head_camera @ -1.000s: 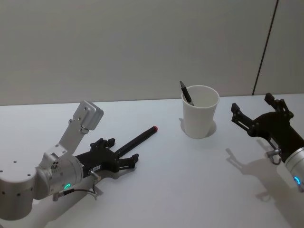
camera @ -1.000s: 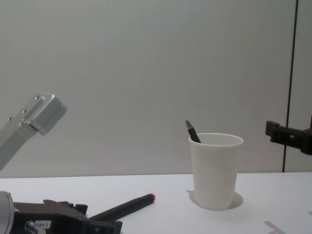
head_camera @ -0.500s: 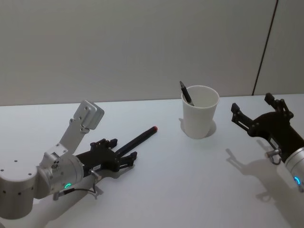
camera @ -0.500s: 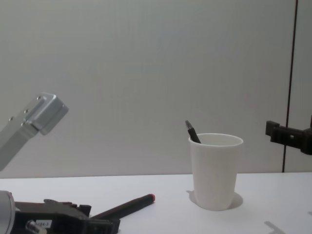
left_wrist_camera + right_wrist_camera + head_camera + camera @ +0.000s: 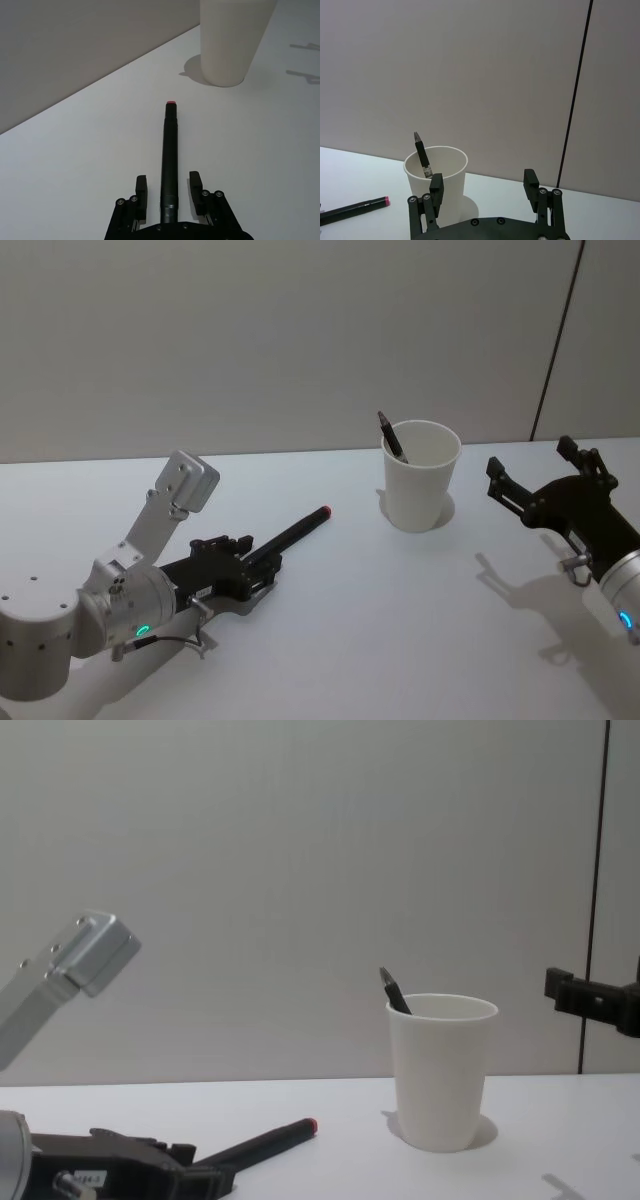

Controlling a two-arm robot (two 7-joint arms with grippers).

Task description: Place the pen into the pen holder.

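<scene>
Now the left tool (image 5: pixel 168 178) has narrowed its jaws around the red-tipped marker (image 5: pixel 170 145), gaps remaining: grasp imminent; right tool (image 5: pixel 531 458) idles open near the paper cup (image 5: pixel 420 480)

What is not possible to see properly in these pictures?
- The standing pen's lower part: head and chest views, hidden inside the pen holder.
- Rear end of the lying pen: left wrist view, under the left gripper.
- Pen holder's rim: left wrist view, cut off by the top edge.
- The right gripper: chest view, cut off at the right edge.
</scene>
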